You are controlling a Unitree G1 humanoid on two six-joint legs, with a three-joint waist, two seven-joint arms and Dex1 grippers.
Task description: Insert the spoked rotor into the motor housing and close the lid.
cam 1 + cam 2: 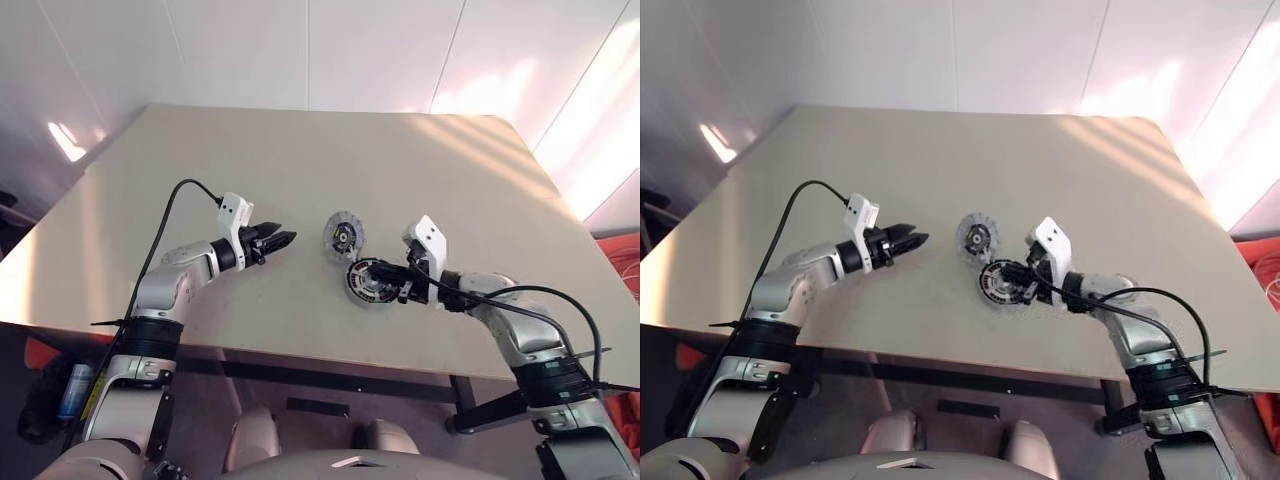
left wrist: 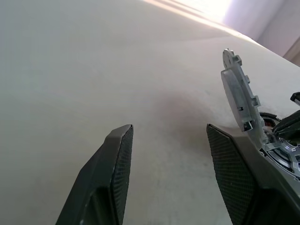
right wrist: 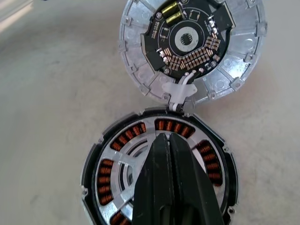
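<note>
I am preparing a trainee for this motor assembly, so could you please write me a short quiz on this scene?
1. True or false: the lid is shut over the motor housing.
2. Which gripper is open? A) the left gripper B) the right gripper C) both
3. Fill in: between the spokes of the spoked rotor, the housing's copper ____ show.

Key: 1 false, the lid stands open at the housing's edge; 2 A; 3 windings.

Your left hand [image 2: 166, 173] hovers open over the tabletop [image 2: 93, 70], the upright lid [image 2: 239, 96] just beside it.
</note>
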